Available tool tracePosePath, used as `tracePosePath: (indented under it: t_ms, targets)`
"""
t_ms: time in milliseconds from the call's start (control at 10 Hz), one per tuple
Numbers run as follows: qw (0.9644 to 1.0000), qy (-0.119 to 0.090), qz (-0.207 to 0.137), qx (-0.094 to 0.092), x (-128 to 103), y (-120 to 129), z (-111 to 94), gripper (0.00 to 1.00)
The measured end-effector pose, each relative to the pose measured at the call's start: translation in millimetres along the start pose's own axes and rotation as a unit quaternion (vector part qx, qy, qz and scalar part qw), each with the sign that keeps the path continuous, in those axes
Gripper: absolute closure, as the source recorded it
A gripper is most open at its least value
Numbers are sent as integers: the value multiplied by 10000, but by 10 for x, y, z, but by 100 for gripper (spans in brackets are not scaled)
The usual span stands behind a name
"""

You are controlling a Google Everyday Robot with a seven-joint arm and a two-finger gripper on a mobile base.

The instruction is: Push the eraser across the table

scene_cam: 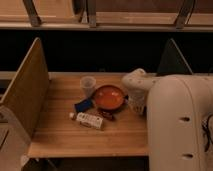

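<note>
The eraser is a slim dark bar lying on the wooden table, just in front of the orange bowl. My gripper hangs from the white arm at the bowl's right edge, to the right of the eraser and a little behind it. I cannot tell whether it touches the bowl. It is apart from the eraser.
A clear cup stands left of the bowl. A flat blue piece and a white labelled bottle lie to the front left of the bowl. Upright wooden panels close both sides. My white body fills the right.
</note>
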Motion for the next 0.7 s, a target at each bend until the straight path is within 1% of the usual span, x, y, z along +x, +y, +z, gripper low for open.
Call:
tracePosePath:
  t_ms: [100, 200, 300, 400, 500, 600, 700]
  targets:
    - [9992, -73, 344, 195, -58, -400, -64, 100]
    - [9961, -234, 774, 344, -119, -823, -217, 100]
    - [9922, -425, 1091, 434, -171, -1129, -401, 100]
    - [9888, -692, 1250, 438, -242, -1275, -659, 100]
    - [9874, -1028, 1158, 331, -321, -1148, -989, 100]
    - [9879, -1254, 884, 200, -333, -836, -1247, 100]
    - [9887, -1369, 610, 92, -304, -519, -1403, 100]
